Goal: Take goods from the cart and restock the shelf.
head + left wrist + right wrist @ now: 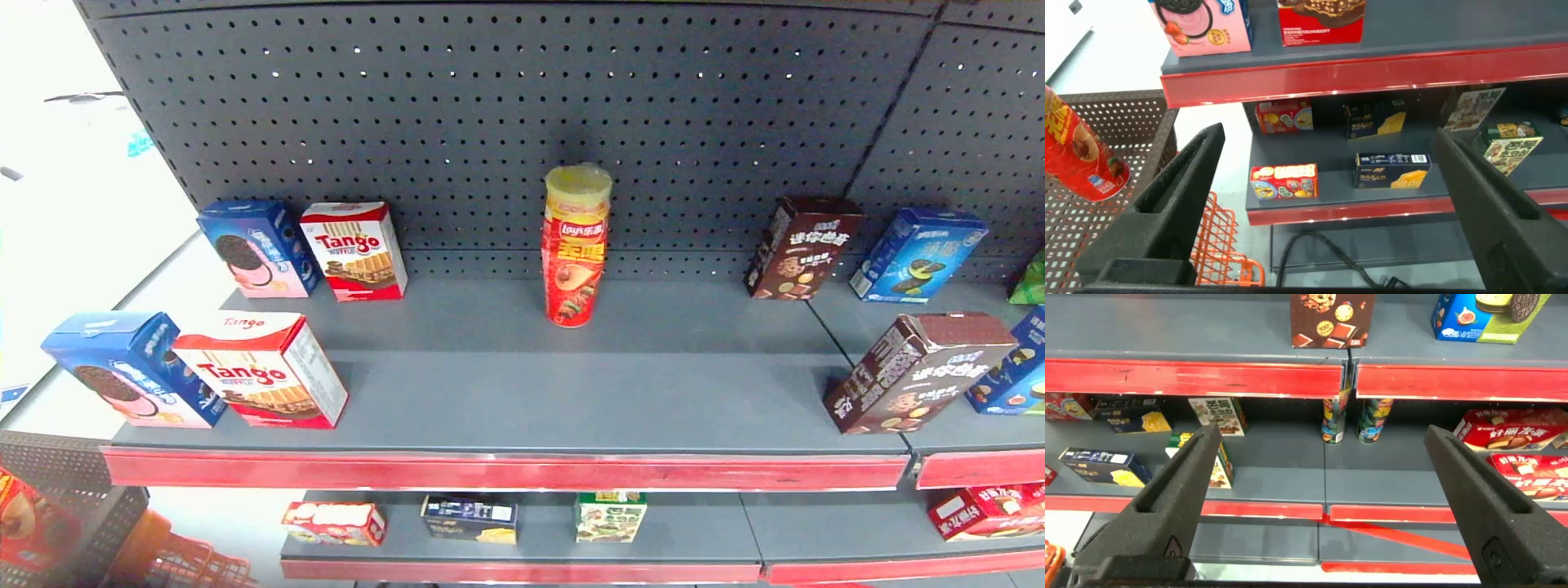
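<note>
A red chips can with a yellow lid (576,245) stands upright at the back middle of the grey shelf (506,384). A second red chips can (1078,147) lies in the dark perforated cart basket (1123,114), off to one side of my left gripper (1327,139). That gripper is open and empty, hanging in front of the lower shelf. My right gripper (1323,434) is open and empty too, in front of the lower shelf below a brown cookie box (1331,318). The cart (65,506) sits at the bottom left of the head view.
Blue cookie boxes (131,367) and wafer boxes (261,367) stand on the shelf's left, brown (914,371) and blue boxes (914,253) on its right. The lower shelf holds small boxes (1392,169) and cans (1333,420). An orange basket (188,563) sits by the cart.
</note>
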Available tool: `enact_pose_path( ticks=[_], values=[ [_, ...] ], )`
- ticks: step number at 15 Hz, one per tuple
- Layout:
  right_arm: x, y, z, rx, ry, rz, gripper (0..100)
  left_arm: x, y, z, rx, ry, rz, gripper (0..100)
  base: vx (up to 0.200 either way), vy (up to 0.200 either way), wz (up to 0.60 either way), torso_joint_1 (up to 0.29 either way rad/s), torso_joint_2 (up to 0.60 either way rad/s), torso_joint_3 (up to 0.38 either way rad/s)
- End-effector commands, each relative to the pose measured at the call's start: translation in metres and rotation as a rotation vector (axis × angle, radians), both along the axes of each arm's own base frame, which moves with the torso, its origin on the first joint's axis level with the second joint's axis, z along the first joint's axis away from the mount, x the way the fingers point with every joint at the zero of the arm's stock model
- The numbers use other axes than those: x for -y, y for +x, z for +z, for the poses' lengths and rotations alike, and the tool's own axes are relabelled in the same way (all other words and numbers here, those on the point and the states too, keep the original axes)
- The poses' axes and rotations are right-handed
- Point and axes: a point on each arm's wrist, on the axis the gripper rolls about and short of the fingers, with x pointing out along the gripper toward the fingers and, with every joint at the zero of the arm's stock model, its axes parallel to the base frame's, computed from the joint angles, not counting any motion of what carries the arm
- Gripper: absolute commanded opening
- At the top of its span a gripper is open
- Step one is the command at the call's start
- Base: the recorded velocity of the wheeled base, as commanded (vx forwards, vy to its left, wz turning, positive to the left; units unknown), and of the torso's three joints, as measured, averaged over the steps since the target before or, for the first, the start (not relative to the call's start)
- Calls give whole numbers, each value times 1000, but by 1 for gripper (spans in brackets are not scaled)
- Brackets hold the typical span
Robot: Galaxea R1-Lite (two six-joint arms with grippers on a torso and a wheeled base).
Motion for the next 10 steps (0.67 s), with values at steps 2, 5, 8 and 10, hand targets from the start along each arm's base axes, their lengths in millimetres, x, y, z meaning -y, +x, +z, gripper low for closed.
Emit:
enact_pose_path(
  ticks=[2,5,8,10],
  values=[
    [0,0,0,0,-2,2,100,0,0,0,-1,-6,3,100,0,0,0,0,0,0],
    [0,0,0,0,0,2,100,0,0,0,1,-6,4,100,0,0,0,0,0,0],
    [0,0,0,0,1,2,100,0,0,0,1,-7,4,100,0,0,400,0,3,3],
    [0,0,0,0,1,0,100,0,0,0,1,-9,6,100,0,0,600,-5,7,2]
  ],
)
